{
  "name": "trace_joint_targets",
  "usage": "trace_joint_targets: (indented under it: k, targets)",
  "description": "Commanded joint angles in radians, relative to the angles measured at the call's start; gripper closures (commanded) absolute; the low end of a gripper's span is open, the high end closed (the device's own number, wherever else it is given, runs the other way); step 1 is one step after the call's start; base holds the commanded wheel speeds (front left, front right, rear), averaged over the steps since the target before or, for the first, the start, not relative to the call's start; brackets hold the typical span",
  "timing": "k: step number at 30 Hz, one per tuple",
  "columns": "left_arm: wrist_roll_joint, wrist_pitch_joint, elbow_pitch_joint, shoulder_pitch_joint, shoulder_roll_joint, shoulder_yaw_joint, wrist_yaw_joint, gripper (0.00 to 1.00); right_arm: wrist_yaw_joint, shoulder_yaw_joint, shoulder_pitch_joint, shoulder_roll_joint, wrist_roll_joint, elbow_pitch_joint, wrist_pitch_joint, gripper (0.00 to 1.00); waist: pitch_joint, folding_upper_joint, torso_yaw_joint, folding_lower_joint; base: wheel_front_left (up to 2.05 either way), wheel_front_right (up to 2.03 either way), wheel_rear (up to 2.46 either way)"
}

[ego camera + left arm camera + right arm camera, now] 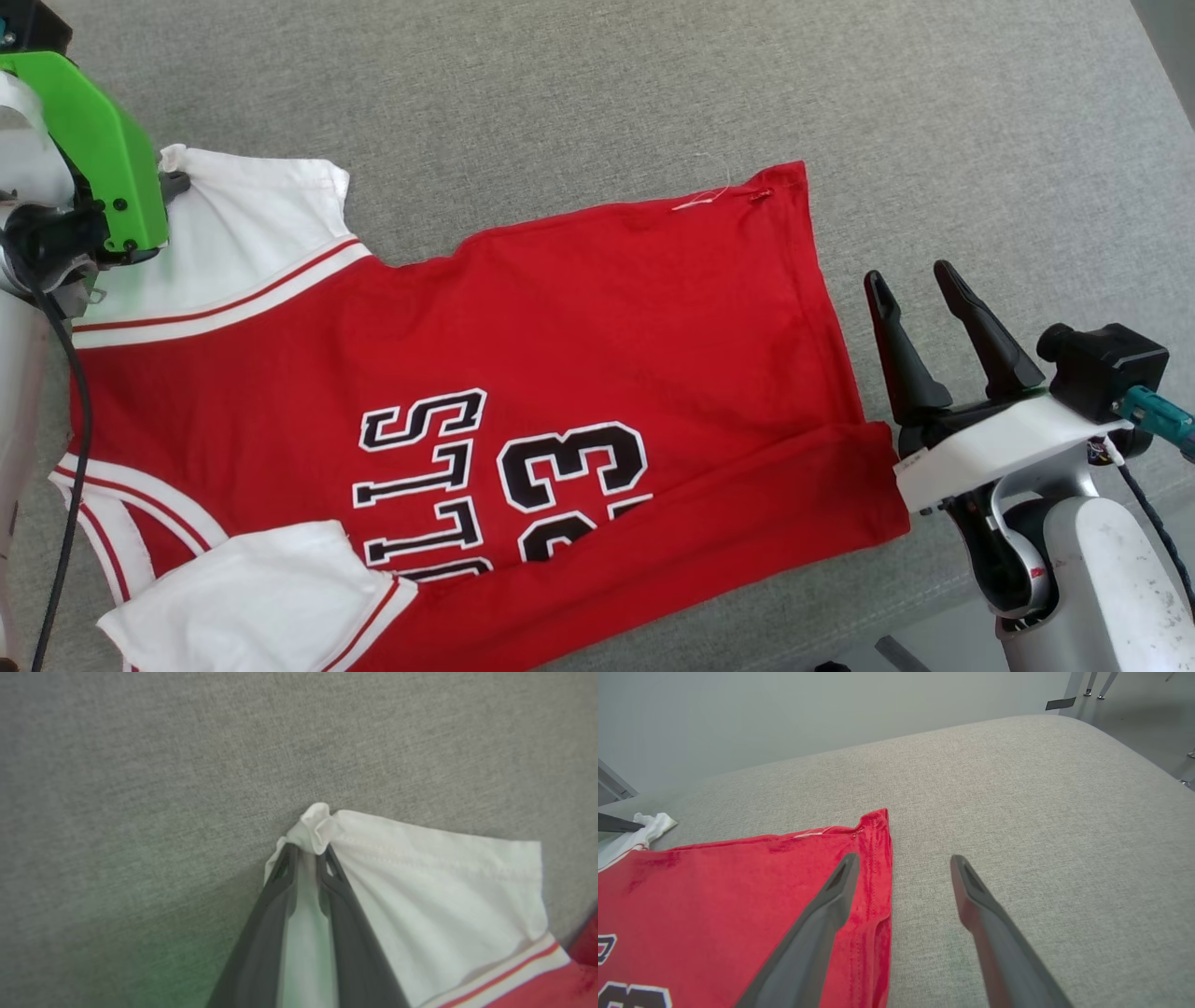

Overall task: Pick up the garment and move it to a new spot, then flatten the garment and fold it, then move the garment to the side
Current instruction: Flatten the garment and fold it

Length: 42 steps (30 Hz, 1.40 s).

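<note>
Your left gripper (306,851) was clamped on the corner of the far white sleeve (444,891), bunching it, toward the left side of the grey padded surface (653,84). The garment (560,327) lay spread print-up along the near edge, with a near strip folded over part of the "23" and the near sleeve (252,597) flopped onto the lettering. Your right gripper (913,277) stood released just beside the hem (831,308).

You note: garment (579,308) red, sleeves (252,233) white, trim (219,306) red-white striped, lettering (411,487) black outlined white. Table (653,84) grey weave. Fingers (824,914) dark grey.
</note>
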Motion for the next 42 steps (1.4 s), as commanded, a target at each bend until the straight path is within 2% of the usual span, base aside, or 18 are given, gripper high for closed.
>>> trace_joint_targets:
  k: [1, 8, 11, 15, 21, 26, 27, 32, 33, 34, 35, 38, 42]
  targets:
    - [-0.003, 0.013, 0.058, 0.112, -0.049, -0.044, 0.004, 1.0, -0.001, 0.003, -0.022, -0.008, 0.012, 0.001, 0.004, 0.0, -0.004, -0.0001, 0.009, 0.0, 0.0, 0.0, 0.0]
    - [0.013, -0.139, 0.02, 0.106, -0.058, -0.025, 0.003, 1.0, -0.001, -0.012, -0.084, -0.061, 0.07, 0.044, 0.054, 0.0, -0.048, -0.0001, 0.05, 0.0, 0.0, 0.0, 0.0]
    - [0.018, -0.224, -0.007, 0.102, -0.067, -0.01, 0.003, 1.0, -0.001, -0.007, -0.138, -0.103, 0.113, 0.108, 0.111, 0.0, -0.074, -0.0001, 0.08, 0.0, 0.0, 0.0, 0.0]
    - [0.026, -0.294, -0.043, 0.101, -0.088, -0.008, 0.006, 1.0, -0.001, 0.034, -0.21, -0.164, 0.182, 0.226, 0.245, 0.0, -0.102, -0.0001, 0.128, 0.0, 0.0, 0.0, 0.0]
    - [0.031, -0.339, -0.118, 0.118, -0.114, -0.017, 0.012, 1.0, -0.001, 0.113, -0.327, -0.236, 0.266, 0.338, 0.437, 0.0, -0.115, -0.0001, 0.196, 0.0, 0.0, 0.0, 0.0]
    - [0.034, -0.353, -0.195, 0.139, -0.116, -0.022, 0.021, 1.0, -0.001, 0.19, -0.43, -0.277, 0.286, 0.403, 0.507, 0.0, -0.099, -0.0001, 0.235, 0.0, 0.0, 0.0, 0.0]
    - [0.032, -0.353, -0.233, 0.154, -0.119, -0.025, 0.028, 1.0, -0.001, 0.253, -0.479, -0.292, 0.304, 0.469, 0.566, 0.0, -0.089, -0.0001, 0.252, 0.0, 0.0, 0.0, 0.0]
    - [0.025, -0.345, -0.271, 0.179, -0.122, -0.034, 0.032, 1.0, -0.001, 0.346, -0.509, -0.291, 0.353, 0.592, 0.699, 0.0, -0.082, -0.0001, 0.269, 0.0, 0.0, 0.0, 0.0]
    - [0.024, -0.344, -0.276, 0.183, -0.122, -0.035, 0.032, 1.0, -0.001, 0.359, -0.508, -0.289, 0.365, 0.609, 0.726, 0.13, -0.083, -0.0001, 0.271, 0.0, 0.0, 0.0, 0.0]
    - [0.022, -0.343, -0.28, 0.187, -0.122, -0.036, 0.033, 1.0, -0.001, 0.371, -0.506, -0.287, 0.378, 0.623, 0.751, 0.67, -0.085, -0.0001, 0.273, 0.0, 0.0, 0.0, 0.0]
    - [0.021, -0.342, -0.285, 0.191, -0.122, -0.037, 0.033, 1.0, -0.001, 0.381, -0.505, -0.286, 0.392, 0.637, 0.776, 1.0, -0.086, -0.0001, 0.275, 0.0, 0.0, 0.0, 0.0]
    - [0.014, -0.341, -0.296, 0.203, -0.118, -0.037, 0.032, 1.0, -0.001, 0.393, -0.516, -0.292, 0.418, 0.637, 0.777, 1.0, -0.094, -0.0001, 0.275, 0.0, 0.0, 0.0, 0.0]
    - [0.005, -0.359, -0.308, 0.225, -0.109, -0.029, 0.029, 1.0, -0.001, 0.38, -0.543, -0.316, 0.438, 0.614, 0.717, 1.0, -0.12, -0.0001, 0.276, 0.0, 0.0, 0.0, 0.0]
